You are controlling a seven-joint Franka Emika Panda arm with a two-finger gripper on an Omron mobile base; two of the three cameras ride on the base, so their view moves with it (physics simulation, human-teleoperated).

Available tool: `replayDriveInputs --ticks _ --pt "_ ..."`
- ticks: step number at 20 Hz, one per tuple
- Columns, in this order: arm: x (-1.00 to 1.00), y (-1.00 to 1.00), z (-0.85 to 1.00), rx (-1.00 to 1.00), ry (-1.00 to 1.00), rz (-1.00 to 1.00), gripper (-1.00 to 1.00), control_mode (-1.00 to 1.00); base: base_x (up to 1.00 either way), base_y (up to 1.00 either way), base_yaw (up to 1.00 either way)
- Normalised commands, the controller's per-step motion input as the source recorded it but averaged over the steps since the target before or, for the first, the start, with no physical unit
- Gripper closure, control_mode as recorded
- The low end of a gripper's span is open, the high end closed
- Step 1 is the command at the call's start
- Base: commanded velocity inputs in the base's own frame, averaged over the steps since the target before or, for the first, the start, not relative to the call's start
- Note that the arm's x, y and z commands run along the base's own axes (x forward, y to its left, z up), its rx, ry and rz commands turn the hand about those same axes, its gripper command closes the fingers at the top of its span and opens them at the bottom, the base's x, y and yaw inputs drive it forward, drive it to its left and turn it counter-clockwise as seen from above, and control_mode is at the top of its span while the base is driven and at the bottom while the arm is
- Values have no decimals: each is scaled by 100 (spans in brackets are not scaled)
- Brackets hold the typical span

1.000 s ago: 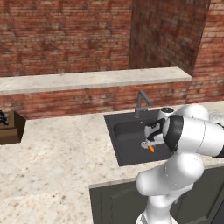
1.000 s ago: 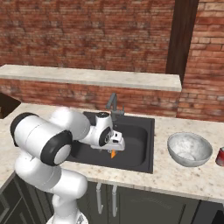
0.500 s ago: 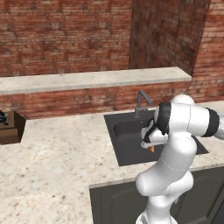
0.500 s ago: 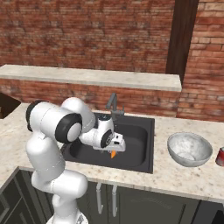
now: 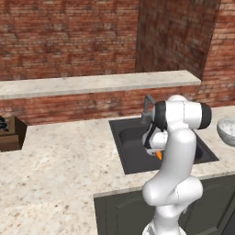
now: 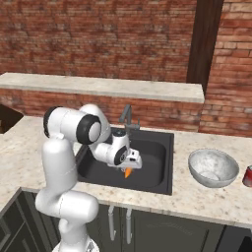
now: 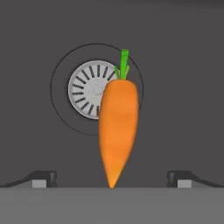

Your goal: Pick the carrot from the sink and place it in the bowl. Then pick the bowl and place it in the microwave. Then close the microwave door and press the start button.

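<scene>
The orange carrot [image 7: 117, 131] lies on the dark floor of the sink [image 7: 183, 87], its green top toward the round silver drain [image 7: 87, 95]. My gripper [image 7: 111, 178] hangs right over it, open, one dark fingertip on each side of the carrot's pointed end. From the base cameras the hand is low inside the sink [image 6: 157, 147], with the carrot [image 6: 128, 172] showing just under the gripper [image 6: 132, 165]. In the left base view the carrot [image 5: 159, 155] peeks out beside the forearm. The pale bowl [image 6: 213, 168] stands on the counter right of the sink. The microwave is out of view.
A dark faucet [image 6: 126, 117] rises at the sink's back edge. A raised stone ledge [image 6: 98, 86] runs below the brick wall. A red can [image 6: 247, 176] stands right of the bowl. A dark wooden box [image 5: 10, 133] sits at the counter's far left.
The arm has folded upright and swung its elbow up over the sink, bringing the hand lower toward the carrot. The jaws stayed open. The carrot and bowl have not moved.
</scene>
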Motion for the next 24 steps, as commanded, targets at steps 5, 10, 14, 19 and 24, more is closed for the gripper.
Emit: replayDriveInputs --ticks 5,10,14,19,24 --pt "33 -9 -36 0 0 0 -100 -100 0 0 0" --pt "15 -15 -37 0 0 0 -100 -100 0 0 0" --pt "3 -10 -31 0 0 0 -100 -100 0 0 0" --pt "-5 0 -5 0 0 0 100 -100 0 0 0" --pt "-30 0 18 0 -1 0 100 -100 0 0 0"
